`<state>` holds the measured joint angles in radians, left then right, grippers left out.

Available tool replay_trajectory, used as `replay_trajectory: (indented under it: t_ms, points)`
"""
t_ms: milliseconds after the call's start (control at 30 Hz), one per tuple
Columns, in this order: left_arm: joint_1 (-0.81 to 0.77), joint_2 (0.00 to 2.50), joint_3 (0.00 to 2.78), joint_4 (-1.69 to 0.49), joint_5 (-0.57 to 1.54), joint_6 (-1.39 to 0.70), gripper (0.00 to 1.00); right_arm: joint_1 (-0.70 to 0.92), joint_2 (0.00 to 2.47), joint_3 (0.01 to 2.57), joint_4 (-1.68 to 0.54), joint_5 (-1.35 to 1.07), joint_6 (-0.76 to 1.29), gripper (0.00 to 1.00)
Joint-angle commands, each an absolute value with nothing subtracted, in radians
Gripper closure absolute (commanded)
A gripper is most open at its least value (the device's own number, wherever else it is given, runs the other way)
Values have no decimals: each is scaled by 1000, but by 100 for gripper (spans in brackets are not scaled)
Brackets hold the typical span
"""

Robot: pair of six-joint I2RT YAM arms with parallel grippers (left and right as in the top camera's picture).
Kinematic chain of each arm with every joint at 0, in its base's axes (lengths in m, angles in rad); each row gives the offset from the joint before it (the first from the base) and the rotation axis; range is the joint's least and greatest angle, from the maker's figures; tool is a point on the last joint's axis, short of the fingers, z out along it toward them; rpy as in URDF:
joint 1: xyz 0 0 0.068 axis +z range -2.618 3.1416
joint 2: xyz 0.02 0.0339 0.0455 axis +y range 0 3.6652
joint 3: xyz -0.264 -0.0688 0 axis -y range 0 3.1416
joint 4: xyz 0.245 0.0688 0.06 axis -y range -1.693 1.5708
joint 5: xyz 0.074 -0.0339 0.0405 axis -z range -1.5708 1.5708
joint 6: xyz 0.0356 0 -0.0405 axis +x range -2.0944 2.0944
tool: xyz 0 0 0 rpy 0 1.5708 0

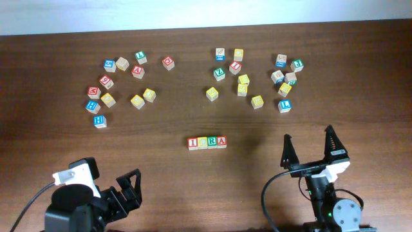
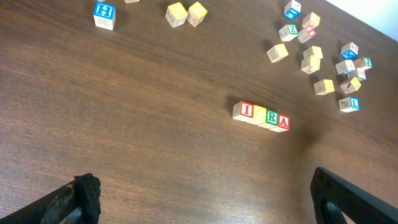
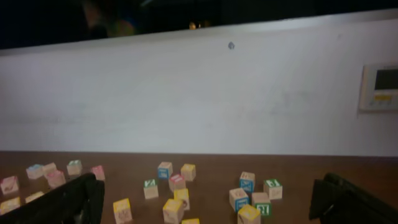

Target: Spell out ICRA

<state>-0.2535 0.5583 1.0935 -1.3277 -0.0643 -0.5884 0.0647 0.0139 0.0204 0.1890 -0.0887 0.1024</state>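
Your ICRA row (image 1: 206, 142) sits at the counter's (image 1: 58, 148) centre, spare blocks (image 1: 243, 80) off toward twelve o'clock; left claw (image 1: 132, 187) and right claw (image 1: 308, 137) both gape empty, so the spelling looks finished

Letter blocks (image 3: 173, 210) scattered across lower frame on brown surface (image 3: 124, 163); white wall (image 3: 186, 99) behind; panel (image 3: 379, 87) at right edge.

Overhead: bench (image 1: 206, 187) is viewed straight down from high up, and the whole spread is covered. Left wrist: held high at the near edge, pitched down, aimed across to the far right. Block row (image 2: 261, 116) is shared with overhead. Right wrist: aimed almost level at the back wall (image 3: 199, 99); only far loose blocks (image 3: 165, 170) are shared with overhead.
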Motion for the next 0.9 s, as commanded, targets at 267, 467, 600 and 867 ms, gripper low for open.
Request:
replay_trajectory:
  t_ms: [267,467,600,867]
  points:
    - [-257,555,1089,-1326,-76,-599,1,72,3,6,-67,-152,35,2]
    - [-257,555,1089,-1326,-76,-599,1,70,3,6,-72,-101,38,2]
    - [-257,555,1089,-1326,-76,-599,1,70,3,6,-80,-48,37,2]
    - [-257,555,1089,-1326,-76,-599,1,36,3,6,-83,-19,30,2]
